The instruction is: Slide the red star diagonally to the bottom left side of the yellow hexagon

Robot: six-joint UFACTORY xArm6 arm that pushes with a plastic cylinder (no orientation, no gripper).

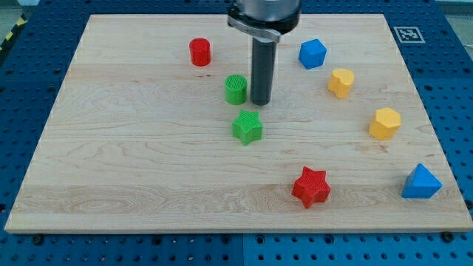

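Note:
The red star [311, 187] lies on the wooden board [133, 162] near the view's bottom, right of centre. The yellow hexagon [385, 123] sits at the view's right, up and to the right of the red star. My tip [260, 101] rests on the board near the top centre, just right of the green cylinder [236, 89] and above the green star [247, 127]. The tip is far from the red star, up and to its left.
A red cylinder [199, 52] stands at the upper left. A blue cube-like block [312, 54] and a yellow heart-like block [341, 83] sit at the upper right. A blue triangle [421, 182] lies near the board's bottom right edge.

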